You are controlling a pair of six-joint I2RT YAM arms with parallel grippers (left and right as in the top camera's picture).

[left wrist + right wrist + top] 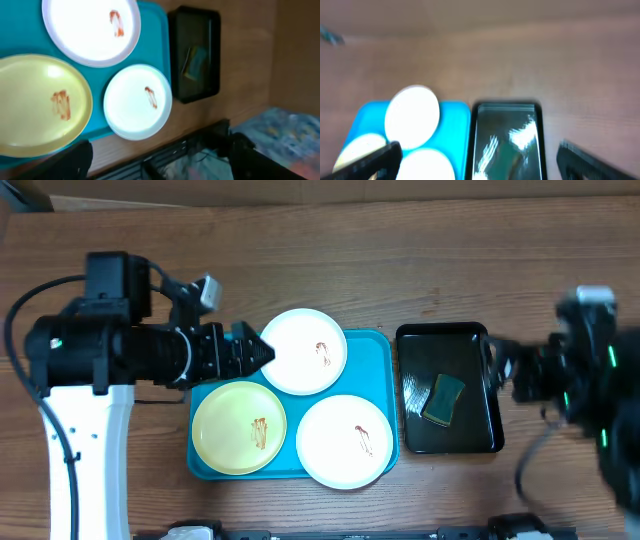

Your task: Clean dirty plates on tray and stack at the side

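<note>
The large turquoise rectangular plastic tray (381, 350) on the wooden table (450, 260) holds three smeared plates: a far white round plate (303, 350), a pale yellow round plate (239, 427) and a near white round plate (345, 440). Beside it, a glossy black rectangular tray (470, 340) holds a green sponge (443, 398). The left gripper (262, 352) reaches at a downward slant over the far plate's left edge with its fingers spread. The right gripper (479, 147) is blurred and hangs beyond the black tray, its fingers also apart.
</note>
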